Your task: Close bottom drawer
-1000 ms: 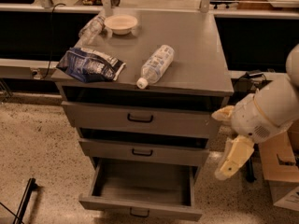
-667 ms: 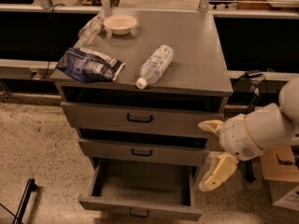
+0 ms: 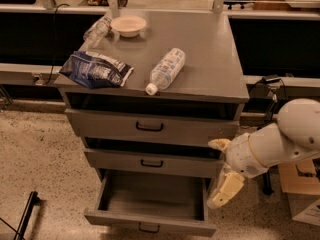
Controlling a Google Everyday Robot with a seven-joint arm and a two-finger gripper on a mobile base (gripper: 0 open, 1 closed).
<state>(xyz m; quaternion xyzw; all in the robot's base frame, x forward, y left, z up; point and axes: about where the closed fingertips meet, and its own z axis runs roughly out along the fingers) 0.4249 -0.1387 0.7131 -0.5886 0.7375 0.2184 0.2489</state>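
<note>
The bottom drawer is the lowest one in the grey cabinet. It is pulled far out and its inside is empty. Its small black handle shows at the low front panel. My gripper hangs at the cabinet's right front corner, level with the middle drawer and above the bottom drawer's right side. It is open and empty, with one cream finger up by the middle drawer's corner and the other one pointing down. It does not touch the bottom drawer's front.
The top drawer and the middle drawer stand slightly out. On the cabinet top lie a blue bag, a plastic bottle, a bowl and a second bottle. A cardboard box stands on the floor at right.
My arm has swung left and down, bringing the gripper from beside the cabinet to its right front corner, close to the middle and bottom drawers. The drawers have not moved.
</note>
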